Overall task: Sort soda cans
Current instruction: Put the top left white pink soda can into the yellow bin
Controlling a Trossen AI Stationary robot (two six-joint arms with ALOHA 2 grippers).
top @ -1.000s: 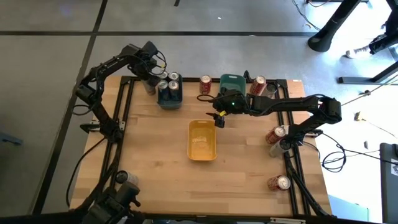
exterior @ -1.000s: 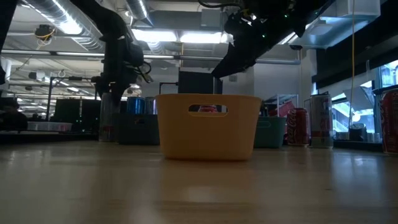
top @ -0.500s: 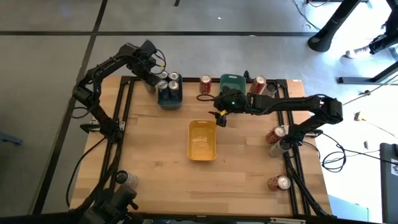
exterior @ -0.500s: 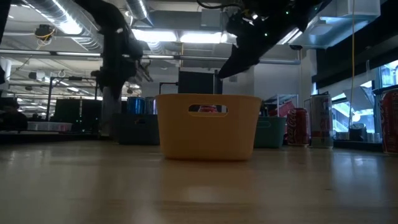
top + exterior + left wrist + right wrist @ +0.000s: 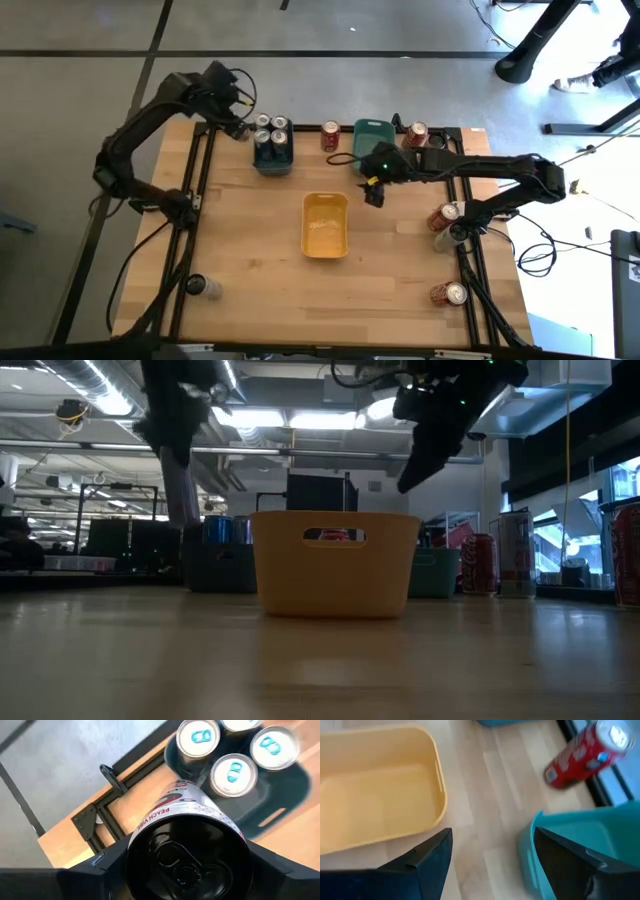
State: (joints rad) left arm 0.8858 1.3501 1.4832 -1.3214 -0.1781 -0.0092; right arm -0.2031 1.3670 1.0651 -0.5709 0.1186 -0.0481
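At the surface's (image 5: pixel 250 250) far-left corner, our left hand (image 5: pixel 187 865) gripped 1 silver-grey can (image 5: pixel 192 820) across its body, beside 4 cans in the dark bin (image 5: pixel 272 160). We judged it light, rigid, slippery, dentable. Right hand (image 5: pixel 373 194) hovered open, empty, near the yellow bin (image 5: pixel 325 225).

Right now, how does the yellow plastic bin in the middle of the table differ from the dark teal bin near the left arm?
The yellow plastic bin is empty, while the dark teal bin holds silver-topped cans. The yellow bin stands in the middle of the wooden table; the dark teal bin stands at the far edge. The yellow one looks larger. Both are rectangular, open-topped and upright.
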